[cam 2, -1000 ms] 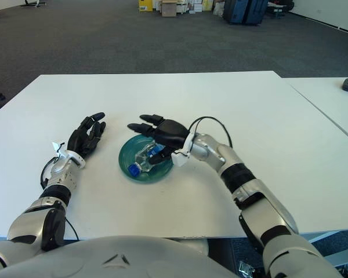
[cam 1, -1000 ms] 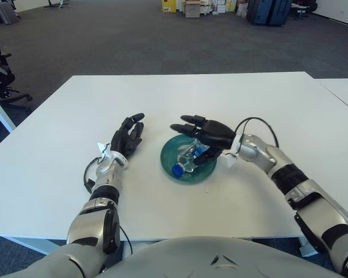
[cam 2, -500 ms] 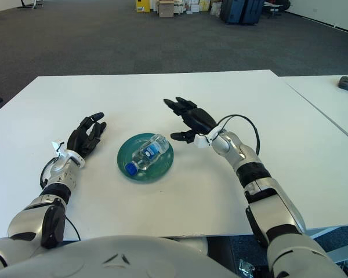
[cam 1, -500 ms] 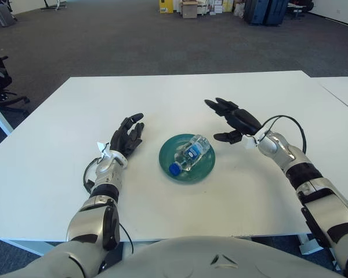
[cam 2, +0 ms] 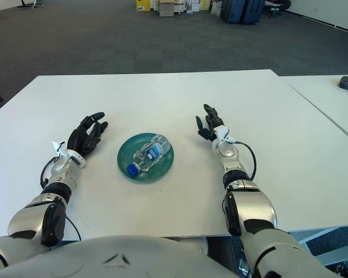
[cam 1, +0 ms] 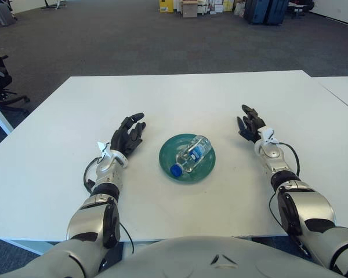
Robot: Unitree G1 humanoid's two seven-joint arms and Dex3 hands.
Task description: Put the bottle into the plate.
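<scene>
The right hand [cam 1: 250,123] had drawn back right of the plate [cam 1: 187,157], fingers loose, empty. The bottle [cam 1: 190,154] lay inside the plate at mid-worktop [cam 1: 180,98]. The left hand [cam 1: 127,136] stayed open beside it.
</scene>
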